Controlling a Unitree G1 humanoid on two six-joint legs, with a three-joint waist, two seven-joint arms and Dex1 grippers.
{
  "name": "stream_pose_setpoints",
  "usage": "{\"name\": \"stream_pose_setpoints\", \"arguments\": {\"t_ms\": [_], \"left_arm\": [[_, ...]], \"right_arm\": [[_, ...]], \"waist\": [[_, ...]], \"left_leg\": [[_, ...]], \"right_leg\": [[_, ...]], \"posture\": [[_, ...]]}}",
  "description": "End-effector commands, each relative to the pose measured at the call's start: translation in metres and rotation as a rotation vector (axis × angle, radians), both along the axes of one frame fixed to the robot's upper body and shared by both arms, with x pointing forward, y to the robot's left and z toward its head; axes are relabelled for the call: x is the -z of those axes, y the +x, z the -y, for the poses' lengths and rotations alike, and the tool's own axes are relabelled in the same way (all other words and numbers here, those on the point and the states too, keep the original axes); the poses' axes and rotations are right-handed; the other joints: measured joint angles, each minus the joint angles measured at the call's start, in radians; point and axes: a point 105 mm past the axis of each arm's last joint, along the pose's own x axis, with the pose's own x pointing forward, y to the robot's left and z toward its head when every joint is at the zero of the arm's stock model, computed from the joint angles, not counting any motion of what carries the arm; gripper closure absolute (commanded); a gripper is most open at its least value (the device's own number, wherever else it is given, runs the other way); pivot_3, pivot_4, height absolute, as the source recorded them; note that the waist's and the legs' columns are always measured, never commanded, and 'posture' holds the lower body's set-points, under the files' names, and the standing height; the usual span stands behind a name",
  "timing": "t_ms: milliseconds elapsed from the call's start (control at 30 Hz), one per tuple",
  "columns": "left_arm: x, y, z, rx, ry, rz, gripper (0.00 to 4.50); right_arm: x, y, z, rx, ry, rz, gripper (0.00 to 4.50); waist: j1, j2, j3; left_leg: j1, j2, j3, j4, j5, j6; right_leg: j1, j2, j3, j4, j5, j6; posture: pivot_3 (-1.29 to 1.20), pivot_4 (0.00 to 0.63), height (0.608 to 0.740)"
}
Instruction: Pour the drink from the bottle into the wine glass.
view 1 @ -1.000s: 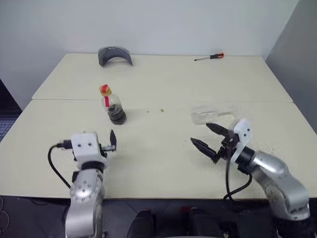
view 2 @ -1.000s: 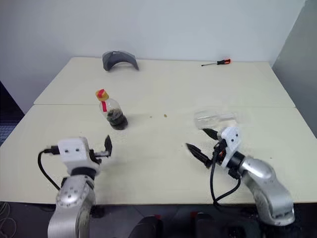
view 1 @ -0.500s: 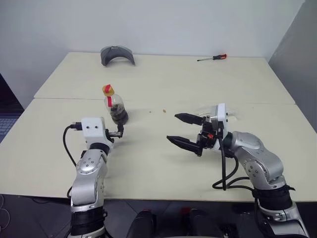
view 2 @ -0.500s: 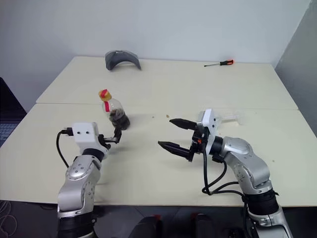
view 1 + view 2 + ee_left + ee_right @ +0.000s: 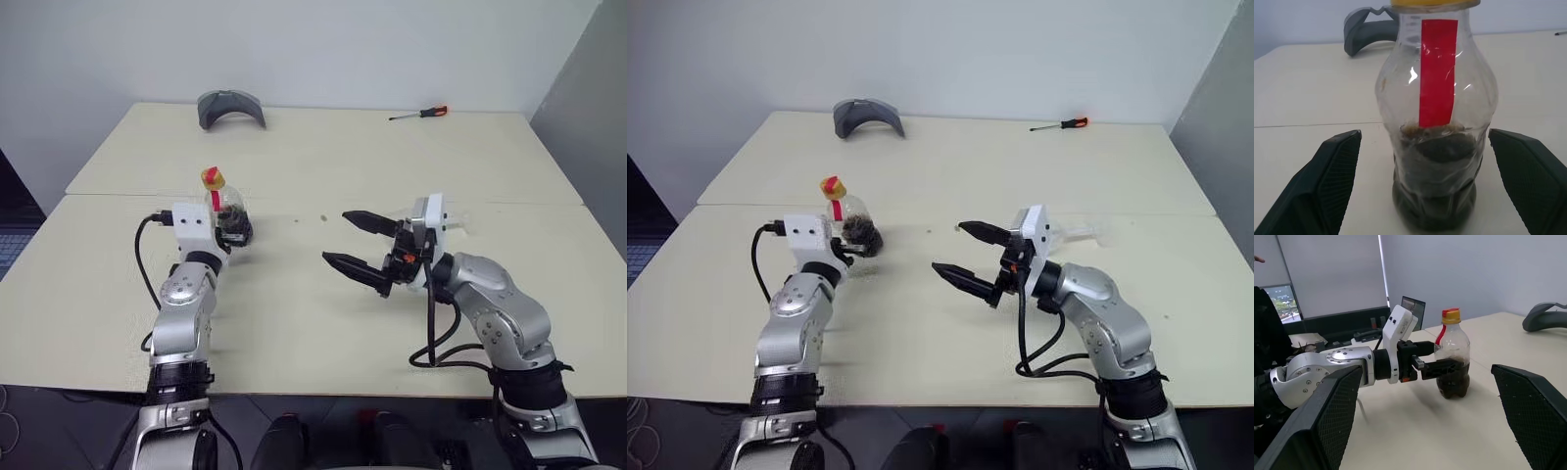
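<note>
We see the bottle (image 5: 227, 210) standing upright on the cream worktop (image 5: 323, 147), on its left half just in front of the seam between the two boards; it carries a yellow cap (image 5: 212, 177) and a red label strip (image 5: 1438, 71), and the drink (image 5: 1437, 181), dark brown, fills only its lower part; our left pincer (image 5: 1435, 183) is level with the bottle's base and spread wide, one finger on each side of the body, with a clear gap on both sides, so nothing is gripped; in the right wrist view the left arm's black fingers (image 5: 1442, 366) flank the bottle's lower half; our right pincer (image 5: 355, 242) hangs above the middle of the worktop, pointing toward the bottle but well apart from it, its two black fingers spread wide and empty; the wine glass (image 5: 1080, 233) lies on its side just behind the right wrist, partly hidden by it; we cannot tell whether it touches the arm; a grey curved object (image 5: 230, 107) sits at the far left edge of the worktop; a screwdriver with a red handle (image 5: 418, 114) lies at the far right edge.
</note>
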Motion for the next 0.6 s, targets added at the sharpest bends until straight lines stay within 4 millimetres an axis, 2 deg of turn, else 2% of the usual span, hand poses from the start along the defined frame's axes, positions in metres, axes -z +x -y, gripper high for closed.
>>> {"name": "stream_pose_setpoints", "arguments": {"t_ms": [33,267,367,500,600], "left_arm": [[-0.013,0.011,0.007,0.040,-0.003,0.054,0.03],[-0.011,0.031,0.010,0.050,0.015,0.055,0.03],[-0.014,0.034,0.011,0.047,0.016,0.082,0.58],[-0.013,0.033,0.011,0.053,0.021,0.084,1.82],[-0.013,0.030,0.009,0.059,0.023,0.086,2.42]], "right_arm": [[-0.016,-0.002,0.002,0.009,0.032,0.061,0.00],[-0.020,-0.003,-0.001,0.015,0.043,0.066,0.00],[-0.020,-0.003,-0.001,0.022,0.049,0.065,0.00],[-0.020,-0.003,-0.001,0.028,0.053,0.065,0.00],[-0.020,-0.001,-0.002,0.032,0.057,0.060,0.00]], "waist": [[0.000,0.000,0.000],[0.000,0.000,0.000],[0.000,0.000,0.000],[0.000,0.000,0.000],[0.000,0.000,0.000]], "left_leg": [[0.000,0.000,0.000,0.000,0.000,0.000],[0.000,0.000,0.000,0.000,0.000,0.000],[0.000,0.000,0.000,0.000,0.000,0.000],[-0.001,0.000,0.000,0.000,0.000,-0.001],[-0.001,0.000,0.000,0.000,0.000,-0.001]], "right_leg": [[0.000,0.000,0.000,0.000,0.000,0.000],[0.000,0.000,0.000,0.000,0.000,0.000],[-0.001,0.000,0.000,0.000,0.000,0.000],[-0.001,0.000,0.000,0.000,0.000,0.000],[-0.001,0.000,0.000,0.000,0.000,0.000]], "posture": [[0.00,0.150,0.740],[0.00,0.150,0.740],[0.00,0.150,0.740],[0.00,0.150,0.740],[0.00,0.150,0.740]]}}
